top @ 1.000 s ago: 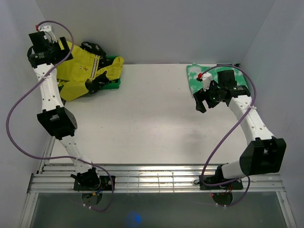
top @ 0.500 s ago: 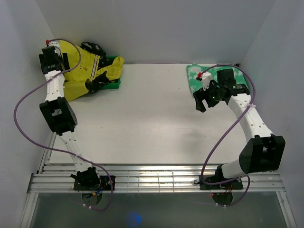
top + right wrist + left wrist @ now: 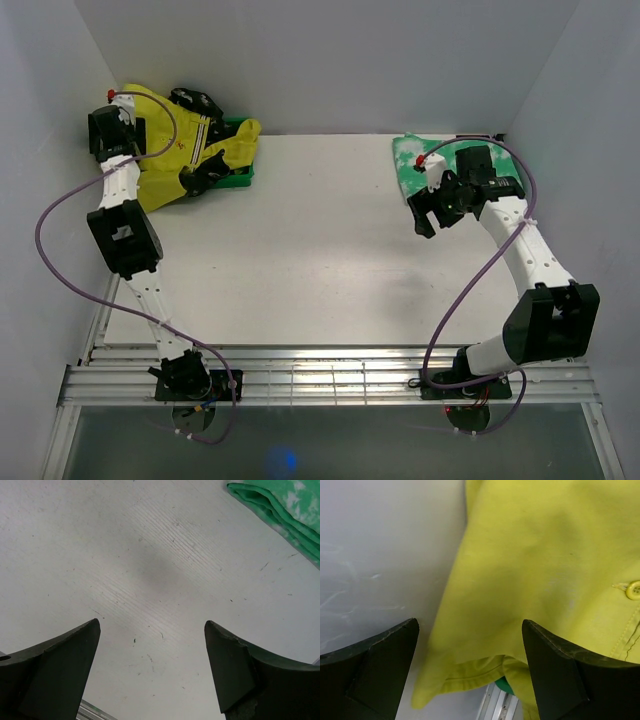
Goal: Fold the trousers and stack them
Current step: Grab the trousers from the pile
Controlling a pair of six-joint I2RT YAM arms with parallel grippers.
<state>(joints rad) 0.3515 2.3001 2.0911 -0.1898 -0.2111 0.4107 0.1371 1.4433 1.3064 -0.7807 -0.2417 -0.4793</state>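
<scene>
The mustard-yellow trousers [image 3: 175,150] lie heaped over the green bin at the far left corner; they fill the left wrist view [image 3: 545,570], a button showing at the right edge. A black pair with white pattern [image 3: 197,103] pokes out behind them. The folded green-and-white mottled pair [image 3: 420,155] lies at the far right, its edge in the right wrist view [image 3: 285,510]. My left gripper [image 3: 118,125] is open and empty, high at the yellow pair's left edge. My right gripper [image 3: 425,212] is open and empty over bare table, in front of the green-and-white pair.
The green plastic bin [image 3: 238,175] stands under the yellow trousers, near the back wall. White walls close in the table [image 3: 300,260] at the back and sides. A metal rail [image 3: 330,385] runs along the near edge.
My left arm has swung from the far left wall toward the yellow trousers, wrist now over their left edge. The right arm has barely moved.
</scene>
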